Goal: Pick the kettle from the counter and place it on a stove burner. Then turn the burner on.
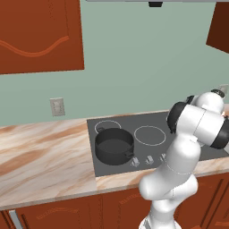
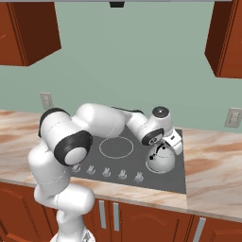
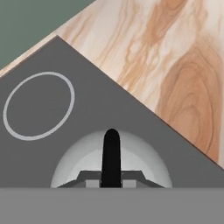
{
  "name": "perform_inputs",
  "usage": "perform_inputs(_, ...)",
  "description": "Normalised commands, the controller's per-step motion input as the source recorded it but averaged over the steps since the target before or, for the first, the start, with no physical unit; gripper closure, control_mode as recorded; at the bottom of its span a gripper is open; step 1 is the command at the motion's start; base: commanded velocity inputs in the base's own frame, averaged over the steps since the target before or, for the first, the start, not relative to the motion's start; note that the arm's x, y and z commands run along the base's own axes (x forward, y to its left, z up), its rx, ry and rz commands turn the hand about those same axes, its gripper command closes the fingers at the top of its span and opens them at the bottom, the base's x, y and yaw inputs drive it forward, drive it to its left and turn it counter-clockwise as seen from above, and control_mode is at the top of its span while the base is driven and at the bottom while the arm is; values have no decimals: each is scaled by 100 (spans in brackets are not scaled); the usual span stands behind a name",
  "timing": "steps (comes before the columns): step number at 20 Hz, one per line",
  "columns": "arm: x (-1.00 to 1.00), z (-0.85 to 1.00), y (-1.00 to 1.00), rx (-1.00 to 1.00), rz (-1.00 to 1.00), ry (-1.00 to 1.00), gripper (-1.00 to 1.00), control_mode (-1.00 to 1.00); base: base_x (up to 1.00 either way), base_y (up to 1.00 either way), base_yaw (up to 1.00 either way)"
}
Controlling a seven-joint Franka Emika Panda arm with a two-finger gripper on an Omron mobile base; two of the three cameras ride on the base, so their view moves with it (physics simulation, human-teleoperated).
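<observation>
The small silver kettle (image 2: 160,161) is low over the front right part of the dark grey stove (image 2: 124,163). I cannot tell whether its base touches the cooktop. My gripper (image 2: 159,150) comes down on it from above and is shut on its thin black handle (image 3: 111,155). In the hand view the kettle's dome (image 3: 144,162) lies right under the hand on the stove (image 3: 87,113), with a white burner ring (image 3: 38,106) further off and the marble counter (image 3: 175,65) past the stove's edge. In the left base view my own arm hides the kettle.
A dark grey round pot (image 1: 114,145) stands on the stove's front left burner. A row of small grey knobs (image 2: 106,172) runs along the front edge. Wall outlets (image 1: 57,106) sit above the counter (image 1: 44,152), and wood cabinets hang overhead.
</observation>
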Motion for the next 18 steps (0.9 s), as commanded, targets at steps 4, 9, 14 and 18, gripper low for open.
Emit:
perform_inputs(4,0,0,0,0,0,0,-100,-100,0,0,0)
perform_inputs(9,0,23,0,0,-1,0,-100,-100,0,0,0)
perform_inputs(14,0,64,3,0,0,0,-100,-100,0,0,0)
perform_inputs(18,-38,42,32,-2,15,1,-100,-100,0,0,0)
